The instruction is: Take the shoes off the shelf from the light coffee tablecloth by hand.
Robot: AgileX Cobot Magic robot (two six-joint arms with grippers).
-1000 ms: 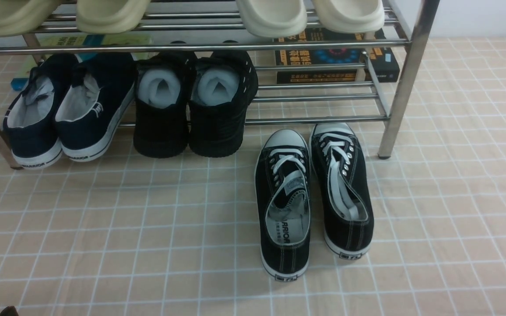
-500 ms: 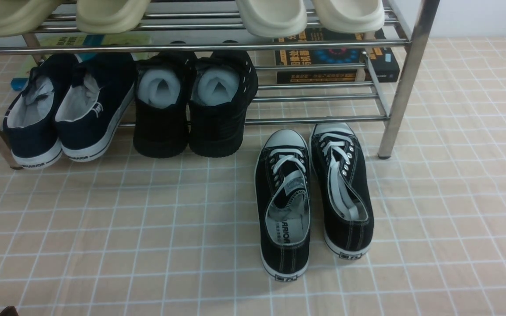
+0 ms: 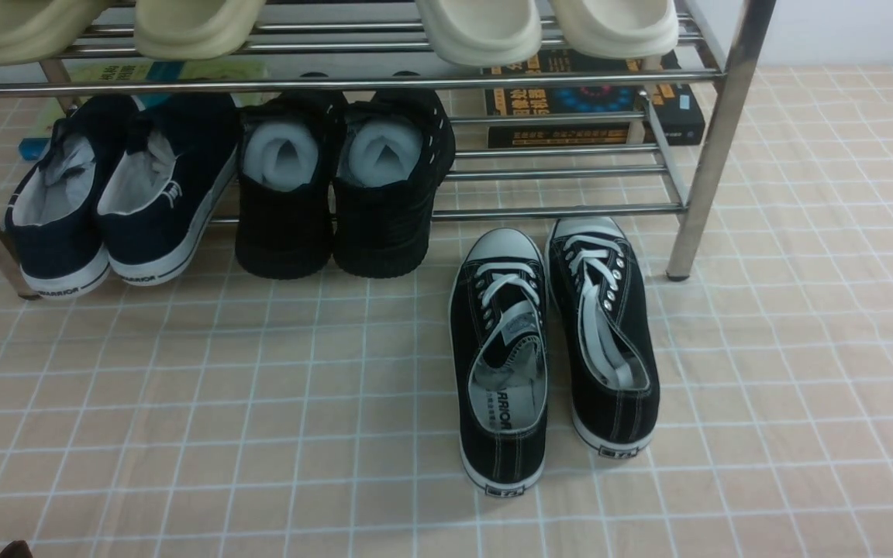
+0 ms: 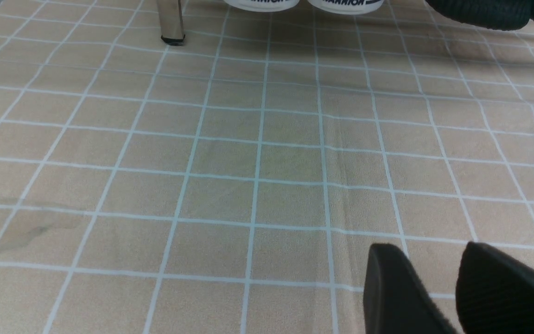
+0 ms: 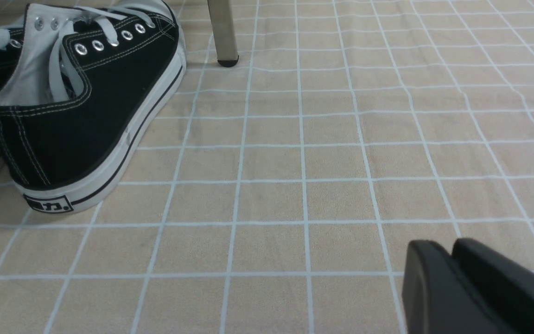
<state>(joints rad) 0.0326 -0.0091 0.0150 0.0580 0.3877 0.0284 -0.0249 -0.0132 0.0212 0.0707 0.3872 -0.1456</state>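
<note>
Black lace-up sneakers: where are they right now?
Front view: the shoes stand side by side on the tablecloth, right of centre, toes at the shelf's lower front rail.

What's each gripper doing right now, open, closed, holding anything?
Left gripper: slightly open, holding nothing.
Right gripper: shut, holding nothing, apart from the shoes.
</note>
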